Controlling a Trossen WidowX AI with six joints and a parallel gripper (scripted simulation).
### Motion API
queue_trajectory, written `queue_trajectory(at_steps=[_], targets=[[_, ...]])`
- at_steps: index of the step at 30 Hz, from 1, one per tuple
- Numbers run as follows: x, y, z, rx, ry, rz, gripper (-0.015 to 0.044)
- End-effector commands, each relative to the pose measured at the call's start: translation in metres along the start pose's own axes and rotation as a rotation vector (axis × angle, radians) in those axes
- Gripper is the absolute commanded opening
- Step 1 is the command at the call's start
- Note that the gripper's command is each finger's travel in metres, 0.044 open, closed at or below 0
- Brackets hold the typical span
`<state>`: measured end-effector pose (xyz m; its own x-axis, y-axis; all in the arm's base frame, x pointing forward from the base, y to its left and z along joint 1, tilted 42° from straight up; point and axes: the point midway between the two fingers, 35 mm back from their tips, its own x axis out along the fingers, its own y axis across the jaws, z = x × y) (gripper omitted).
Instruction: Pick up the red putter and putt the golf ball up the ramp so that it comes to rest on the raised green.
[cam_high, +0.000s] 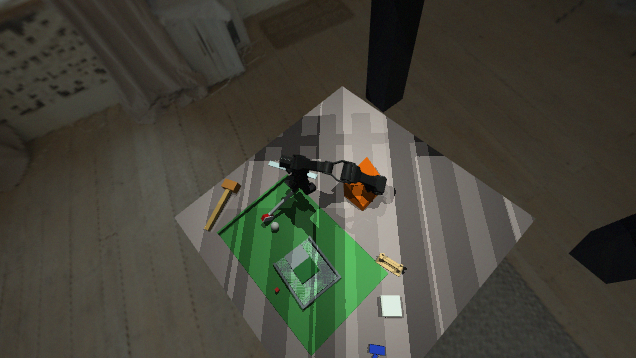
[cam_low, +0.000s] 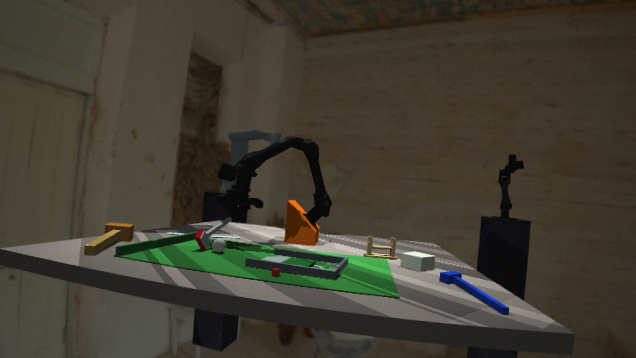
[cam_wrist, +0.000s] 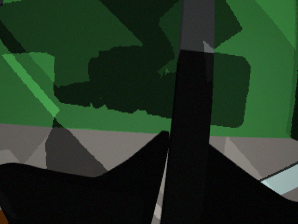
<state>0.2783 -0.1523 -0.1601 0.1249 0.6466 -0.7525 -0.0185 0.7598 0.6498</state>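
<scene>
You have the red putter (cam_high: 276, 209) pinched in the gripper (cam_high: 296, 190), its fingers pressed onto the upper end of the grey shaft. In the wrist view that shaft (cam_wrist: 193, 96) runs straight out from between the dark jaws, away over the green mat (cam_wrist: 120, 30). Treat the club as a stiff, light rod: it should not bend, but with the hold so far from the red head (cam_low: 201, 239), any twist at the wrist will swing the head widely, and a smooth thin shaft could turn in the grip if you strike hard. The present hold looks like the right place to have it, since it leaves the full length free below.

From the gripper, the shaft slants down and forward to the head, which hangs low over the mat. The golf ball (cam_high: 275, 226) lies on the mat just beyond the head, on its far side from the gripper; in the exterior view the ball (cam_low: 219, 245) sits just beside the head, and I cannot tell whether they touch. Further out along the same line, well past the ball, stands the grey-framed raised green (cam_high: 306, 272) with its ramp. A small red block (cam_high: 276, 290) rests on the mat near the frame, off to one side of that line.

The ball is small and round and will likely roll freely, so judge the stroke gently.
</scene>
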Motion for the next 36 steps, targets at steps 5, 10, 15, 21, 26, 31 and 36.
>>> queue_trajectory(at_steps=[5,10,15,21,26,31,36], targets=[[0.0,-0.012,0.001,0.0,-0.006,-0.001,0.0],[0.002,-0.03,0.001,0.001,-0.012,-0.001,0.0],[0.002,-0.027,0.0,0.004,-0.012,0.003,0.0],[0.0,0.006,0.007,0.005,-0.012,0.0,0.0],[0.001,0.075,0.007,0.005,-0.011,0.004,0.0],[0.004,0.108,0.001,0.004,-0.011,0.01,0.0],[-0.005,0.108,0.004,0.004,-0.011,0.009,0.0]])
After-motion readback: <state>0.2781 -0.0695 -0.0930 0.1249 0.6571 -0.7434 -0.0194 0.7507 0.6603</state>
